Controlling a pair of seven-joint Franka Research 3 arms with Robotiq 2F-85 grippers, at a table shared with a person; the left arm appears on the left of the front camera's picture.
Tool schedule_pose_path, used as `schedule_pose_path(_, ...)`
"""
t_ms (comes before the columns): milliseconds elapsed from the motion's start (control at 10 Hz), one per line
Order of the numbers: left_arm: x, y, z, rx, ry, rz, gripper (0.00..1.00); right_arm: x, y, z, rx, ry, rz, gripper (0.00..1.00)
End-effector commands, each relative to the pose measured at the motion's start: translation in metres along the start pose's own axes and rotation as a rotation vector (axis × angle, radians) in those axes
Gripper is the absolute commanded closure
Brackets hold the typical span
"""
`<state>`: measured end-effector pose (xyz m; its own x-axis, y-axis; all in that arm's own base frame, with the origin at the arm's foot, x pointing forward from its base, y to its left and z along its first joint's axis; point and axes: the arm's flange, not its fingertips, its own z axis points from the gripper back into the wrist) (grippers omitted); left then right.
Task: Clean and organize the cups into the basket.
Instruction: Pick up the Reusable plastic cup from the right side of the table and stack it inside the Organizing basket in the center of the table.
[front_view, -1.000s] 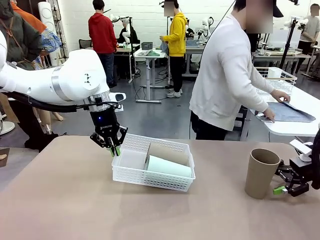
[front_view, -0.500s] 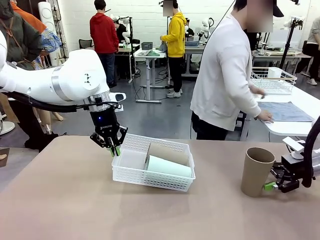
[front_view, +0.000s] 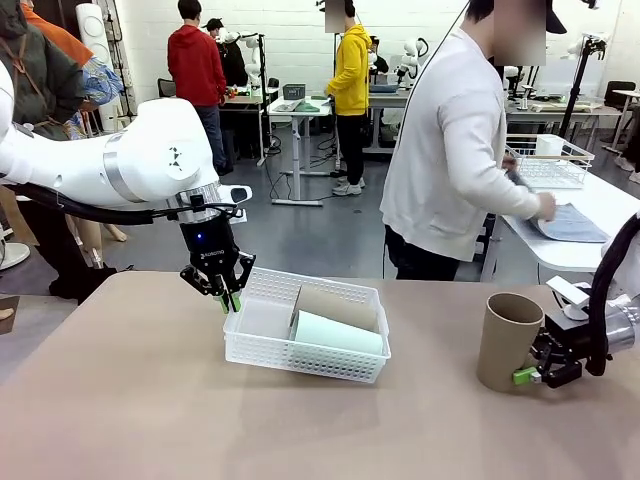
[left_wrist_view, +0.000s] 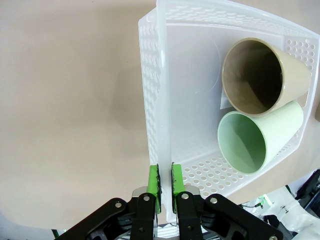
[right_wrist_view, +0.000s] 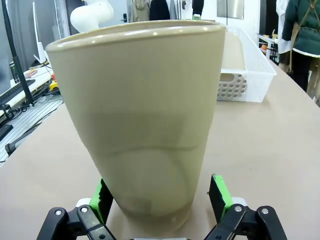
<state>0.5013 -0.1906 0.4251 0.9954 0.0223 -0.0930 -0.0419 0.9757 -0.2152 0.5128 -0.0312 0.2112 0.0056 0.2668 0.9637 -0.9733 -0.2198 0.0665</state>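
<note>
The left pincer (front_view: 230, 297) is closed on the left wall of the basket (front_view: 300, 362), with one green pad on each side of that wall. The basket is seen toward the far edge of the table (front_view: 120, 400), a little left of its middle; two cups are laid on their sides inside it, at the end away from the pincer, side by side and touching: a brown cup (front_view: 335, 304) and a mint cup (front_view: 338, 333). The upright cup (front_view: 505, 355), also brown, is stood near the right edge; the right pincer (front_view: 533, 373) is held open around its lower part, one finger on each side; a gap is seen beside one finger, so this cup is not gripped.
</note>
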Motion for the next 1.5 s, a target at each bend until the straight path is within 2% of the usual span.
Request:
schedule_pose_path(0,-0.001,-0.001,0.000,-0.001,-0.010,0.002,1.00,-0.001,-0.008,-0.007,0.018,-0.008,-0.015,0.00)
schedule_pose_path(500,-0.001,-0.001,0.000,-0.001,-0.010,0.002,1.00,-0.003,-0.010,-0.013,0.056,-0.101,0.026,0.00)
schedule_pose_path(600,-0.001,-0.001,0.000,-0.001,-0.010,0.002,1.00,-0.004,-0.010,-0.012,0.072,-0.112,0.044,0.45)
schedule_pose_path(700,-0.001,-0.001,0.000,-0.001,-0.010,0.002,1.00,-0.005,-0.010,-0.012,0.069,-0.109,0.044,0.59)
schedule_pose_path(800,-0.001,-0.001,0.000,-0.001,-0.010,0.002,1.00,-0.005,-0.010,-0.011,0.068,-0.111,0.045,1.00)
schedule_pose_path(1000,-0.001,-0.001,0.000,-0.001,-0.010,0.002,1.00,-0.005,-0.008,-0.010,0.067,-0.106,0.046,1.00)
schedule_pose_path(1100,-0.001,-0.001,0.000,-0.001,-0.010,0.002,1.00,0.001,-0.005,-0.009,0.041,-0.094,0.049,0.80)
schedule_pose_path(1200,-0.001,-0.001,0.000,-0.001,-0.010,0.002,1.00,0.009,-0.001,-0.006,-0.094,-0.029,-0.008,0.80)
schedule_pose_path(1400,-0.001,-0.001,0.000,-0.001,-0.010,0.002,1.00,0.055,0.011,0.009,-0.244,-0.016,-0.137,0.80)
